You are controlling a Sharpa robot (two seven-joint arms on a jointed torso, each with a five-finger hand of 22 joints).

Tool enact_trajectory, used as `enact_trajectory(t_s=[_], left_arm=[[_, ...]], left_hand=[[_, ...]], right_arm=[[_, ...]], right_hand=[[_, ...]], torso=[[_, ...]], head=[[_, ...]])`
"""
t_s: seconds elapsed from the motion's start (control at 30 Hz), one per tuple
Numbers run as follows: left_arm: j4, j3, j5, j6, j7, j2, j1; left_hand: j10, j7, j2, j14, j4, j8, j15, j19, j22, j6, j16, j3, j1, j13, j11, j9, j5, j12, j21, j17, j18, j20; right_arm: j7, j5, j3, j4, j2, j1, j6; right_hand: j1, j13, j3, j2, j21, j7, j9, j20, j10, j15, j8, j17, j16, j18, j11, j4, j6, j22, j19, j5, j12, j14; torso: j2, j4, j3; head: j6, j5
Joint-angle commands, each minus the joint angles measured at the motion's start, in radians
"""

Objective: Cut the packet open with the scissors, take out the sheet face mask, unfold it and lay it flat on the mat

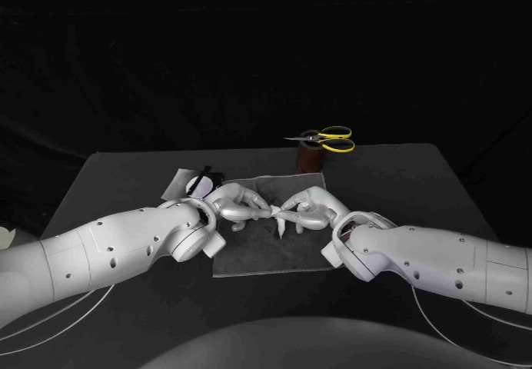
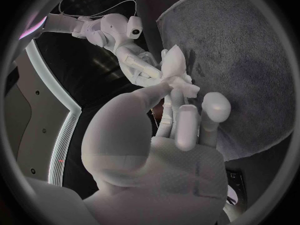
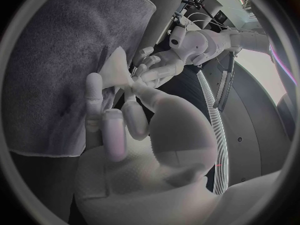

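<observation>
Sheet face mask (image 1: 281, 221) hangs between our two hands as a small, crumpled white wad, folded in on itself, held up over the middle of the grey mat (image 1: 264, 255) and not lying on it. We see our left hand (image 1: 237, 204) reaching in from the left side of the mat with its fingers stretched toward the centre; in the left wrist view the thumb and a fingertip (image 2: 179, 86) close on one end of the white wad while the other fingers lie curled beside them. Our right hand (image 1: 311, 208) comes in from the opposite side, its fingers curled and pinching the other part of the same wad, so both hands grip the mask and their fingertips nearly meet. A narrow tail of the mask droops below the pinch toward the mat. Both forearms lie low over the black table (image 1: 122, 178), angled inward so that the wrists sit at the mat's near corners. Behind our left hand, at the mat's far left corner, lies the packet (image 1: 190, 183), silvery with a pale round patch; how it is cut we cannot tell. Well apart at the back of the table the scissors (image 1: 327, 139), with yellow handles, rest on top of a brown holder (image 1: 309, 159)
</observation>
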Motion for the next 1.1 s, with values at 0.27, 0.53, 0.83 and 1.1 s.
enact_trajectory(t_s=[0.27, 0.53, 0.83, 1.1], left_arm=[[-0.004, 0.0, -0.01, 0.095, -0.068, 0.0, 0.0], [-0.014, 0.0, 0.119, 0.142, -0.128, 0.003, 0.0], [-0.024, 0.0, 0.232, 0.121, -0.155, -0.012, 0.0], [-0.033, 0.001, 0.267, 0.108, -0.18, -0.01, 0.001]], left_hand=[[0.042, 0.0, 0.009, 0.001, 0.141, -0.014, 0.007, 0.007, -0.001, 0.028, -0.001, -0.134, -0.099, -0.038, 0.005, -0.029, 0.003, -0.025, -0.008, 0.004, 0.008, 0.014], [0.066, -0.001, 0.091, 0.021, 0.327, -0.047, 0.004, 0.042, 0.029, 0.034, 0.006, -0.232, -0.204, -0.054, 0.004, -0.062, 0.003, -0.026, 0.008, 0.027, 0.0, 0.009], [0.086, -0.005, 0.132, 0.034, 0.328, -0.049, 0.0, 0.059, 0.045, 0.046, 0.011, -0.292, -0.263, -0.05, -0.001, -0.069, 0.003, -0.007, 0.017, 0.044, -0.004, 0.006], [0.111, -0.014, 0.111, 0.046, 0.324, -0.051, -0.009, 0.07, 0.054, 0.061, 0.014, -0.341, -0.254, -0.038, -0.011, -0.075, 0.002, 0.021, 0.022, 0.059, -0.005, -0.001]], right_arm=[[0.006, 0.049, 0.001, -0.002, 0.0, 0.002, 0.054], [-0.041, -0.101, 0.001, 0.016, -0.007, 0.002, 0.116], [-0.087, -0.3, 0.001, 0.033, -0.014, 0.002, 0.231], [-0.083, -0.343, -0.001, 0.038, -0.001, 0.002, 0.249]], right_hand=[[-0.028, 0.008, -0.069, -0.026, -0.021, 0.01, -0.006, 0.006, -0.011, 0.005, -0.024, -0.013, -0.009, 0.019, 0.007, 0.057, -0.045, -0.009, -0.005, 0.0, -0.008, -0.012], [0.135, 0.013, 0.053, -0.004, 0.029, 0.015, 0.006, -0.006, -0.006, 0.004, 0.006, 0.004, -0.004, 0.02, 0.009, -0.124, -0.013, 0.039, -0.004, 0.007, -0.001, -0.003], [0.116, -0.007, 0.053, -0.008, 0.044, 0.028, -0.003, -0.005, -0.016, 0.01, -0.012, -0.019, -0.014, 0.017, 0.018, -0.142, -0.048, 0.06, -0.022, 0.001, -0.031, -0.015], [0.053, -0.057, -0.01, -0.044, 0.018, 0.077, -0.049, 0.023, -0.066, 0.049, -0.111, -0.09, -0.043, 0.009, 0.061, -0.127, -0.16, 0.057, -0.065, 0.001, -0.11, -0.064]], torso=[[0.0, -0.0005, 0.0005], [0.0, -0.0009, 0.0009], [0.0, -0.0017, 0.0004], [0.0, 0.001, -0.001]], head=[[0.0, -0.002], [0.0, -0.002], [0.0, -0.007], [0.0, -0.012]])
